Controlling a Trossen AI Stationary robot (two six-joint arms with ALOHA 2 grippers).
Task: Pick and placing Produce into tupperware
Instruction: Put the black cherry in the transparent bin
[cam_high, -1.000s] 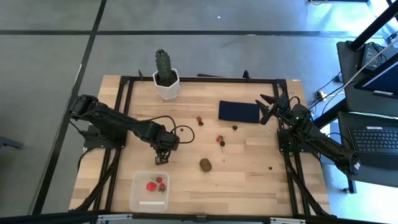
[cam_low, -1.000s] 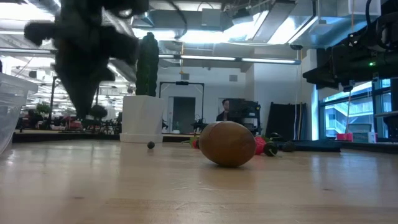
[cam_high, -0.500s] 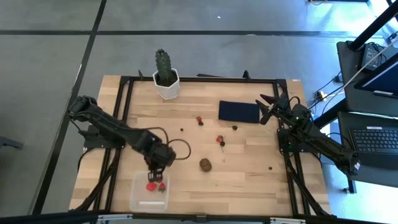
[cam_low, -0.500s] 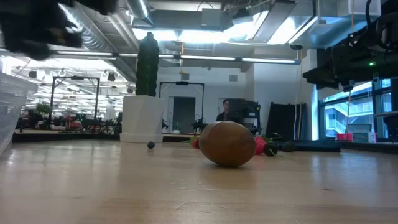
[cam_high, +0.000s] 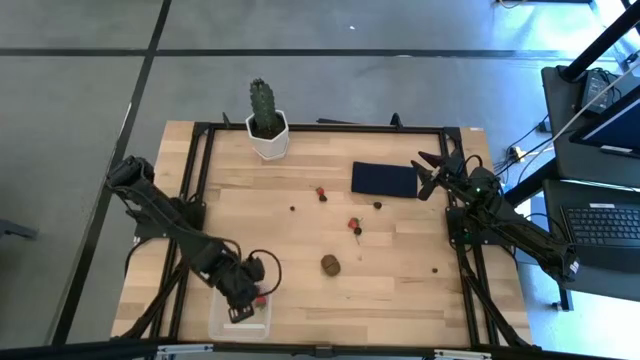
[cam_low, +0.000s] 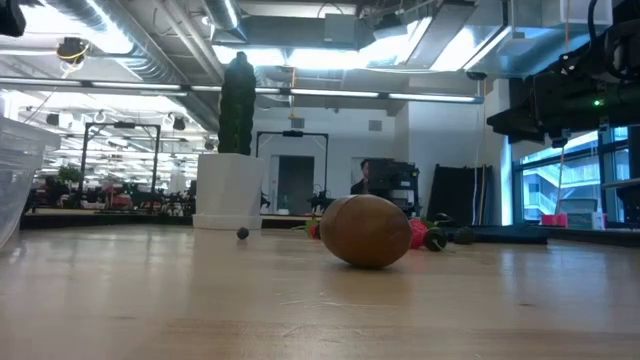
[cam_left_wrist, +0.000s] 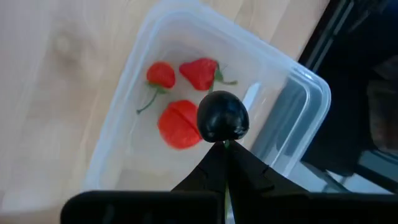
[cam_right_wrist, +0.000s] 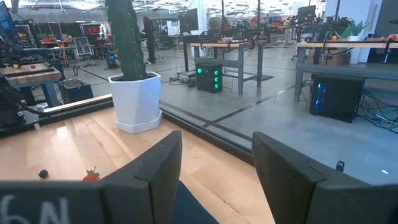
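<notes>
Glossy black round berry (cam_left_wrist: 222, 117) sits pinched in the left gripper (cam_left_wrist: 225, 144) above the clear tupperware (cam_left_wrist: 297, 93) holding three red strawberries (cam_left_wrist: 180, 124); the right gripper (cam_right_wrist: 216, 167) waits spread apart.

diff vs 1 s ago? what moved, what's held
The left tool swung from mid-table to above the tupperware, still shut on a dark berry; not released yet. Three strawberries already lie inside. Unchanged: the right tool, open by the navy mat, the kiwi and the cactus.

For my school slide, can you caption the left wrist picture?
Left gripper holds a dark berry over the tupperware with three strawberries.
</notes>
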